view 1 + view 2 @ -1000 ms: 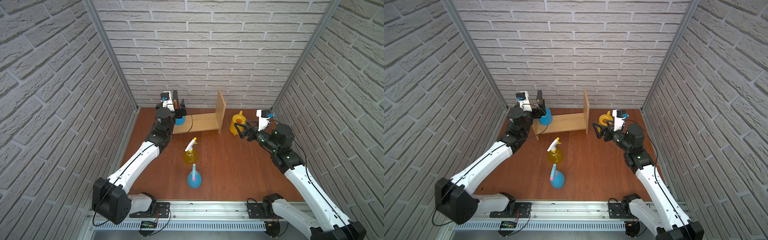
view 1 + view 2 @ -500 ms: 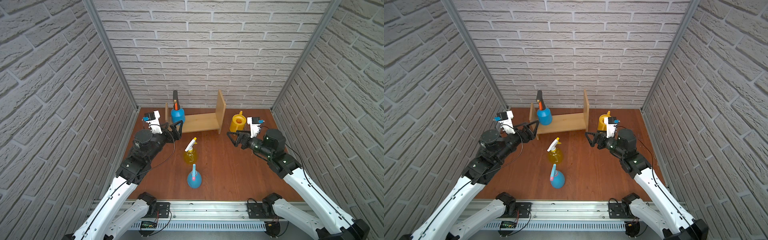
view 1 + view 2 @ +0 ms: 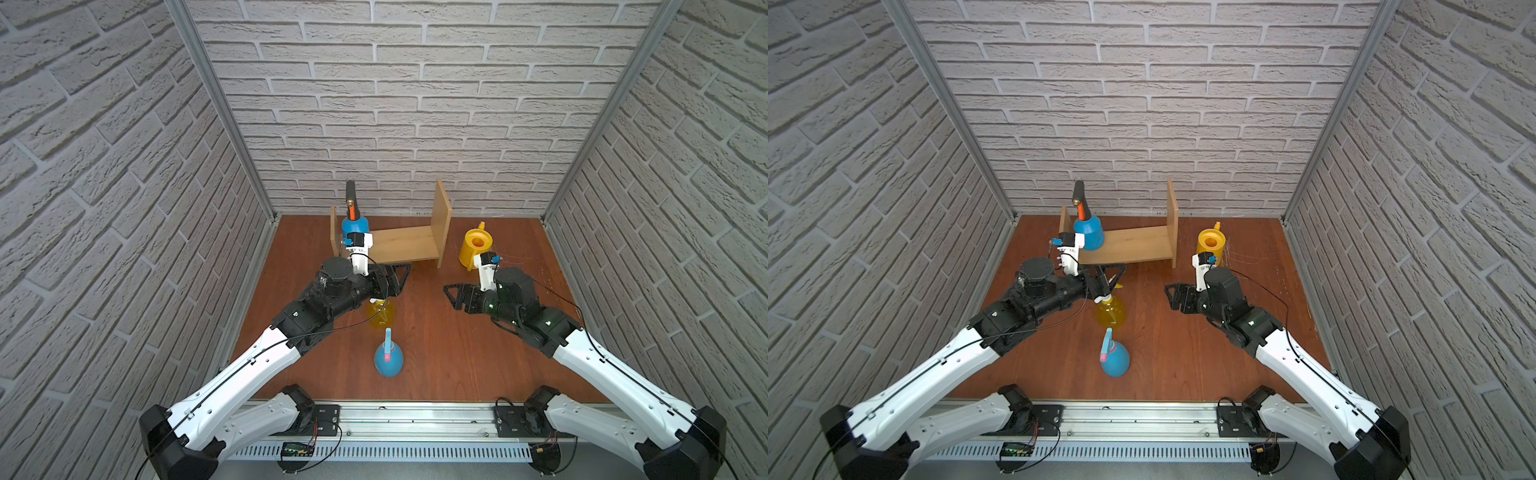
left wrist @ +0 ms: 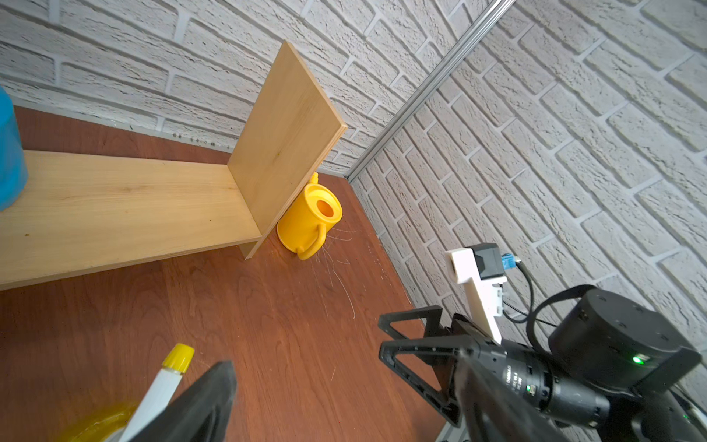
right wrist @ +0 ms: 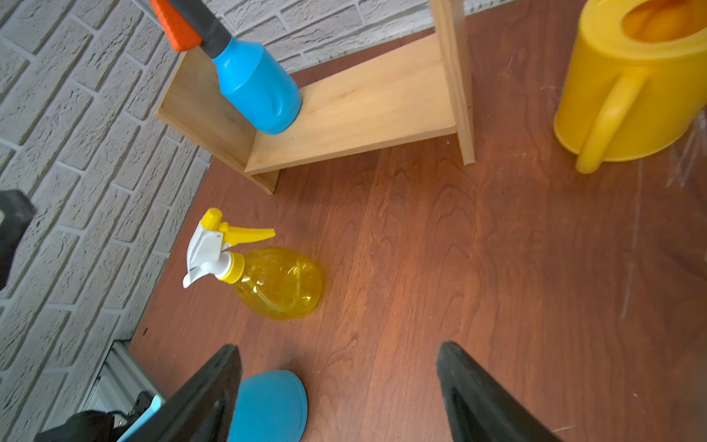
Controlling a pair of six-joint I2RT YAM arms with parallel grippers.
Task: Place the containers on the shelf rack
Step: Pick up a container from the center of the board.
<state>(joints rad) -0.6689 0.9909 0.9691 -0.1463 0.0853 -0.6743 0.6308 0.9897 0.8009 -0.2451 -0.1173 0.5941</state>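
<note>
Brown table (image 3: 478, 353), brick walls. Rack (image 3: 403, 245) at the back holds the sprayer (image 3: 354, 226) by its short panel. Can (image 3: 473, 249) stands just beside the tall panel. Teardrop bottle (image 3: 388, 361) and trigger bottle (image 3: 1111, 311) stand in front. Left gripper (image 3: 395, 279) gapes wide over the trigger bottle; right gripper (image 3: 451, 297) is wide, empty.

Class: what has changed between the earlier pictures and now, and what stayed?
The left tool drew back from the blue pump sprayer on the light-wood shelf rack to the translucent yellow trigger bottle. The right tool swung from the yellow watering can towards the middle. Both open, holding nothing; no container moved.
</note>
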